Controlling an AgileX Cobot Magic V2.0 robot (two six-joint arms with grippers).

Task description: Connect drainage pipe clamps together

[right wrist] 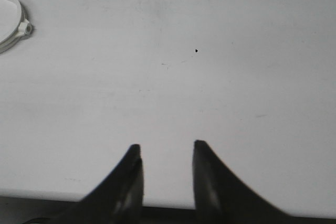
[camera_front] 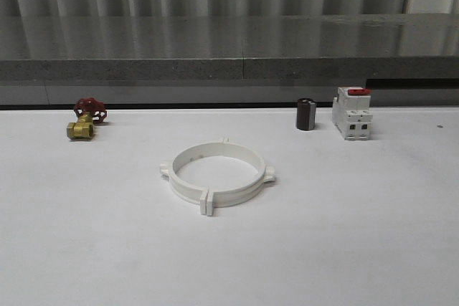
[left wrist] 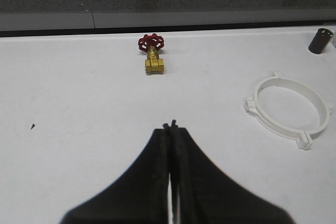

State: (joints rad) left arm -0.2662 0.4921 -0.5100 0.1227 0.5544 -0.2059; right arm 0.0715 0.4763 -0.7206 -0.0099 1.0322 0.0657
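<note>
The two white drainage pipe clamps (camera_front: 217,175) lie on the white table as one closed ring, end tabs meeting at the front and back, small ears at the sides. The same ring (left wrist: 289,110) lies well off to one side of my left gripper (left wrist: 170,125), whose black fingers are pressed together with nothing between them. From my right wrist I catch an edge of the ring (right wrist: 13,22) with one ear, far from my right gripper (right wrist: 165,146), which stands open and empty above the table's near edge.
A brass valve with a red handwheel (camera_front: 86,120) sits at the back left. A dark cylinder (camera_front: 306,115) and a white breaker with a red switch (camera_front: 352,113) stand at the back right. A grey ledge (camera_front: 229,51) runs behind the table.
</note>
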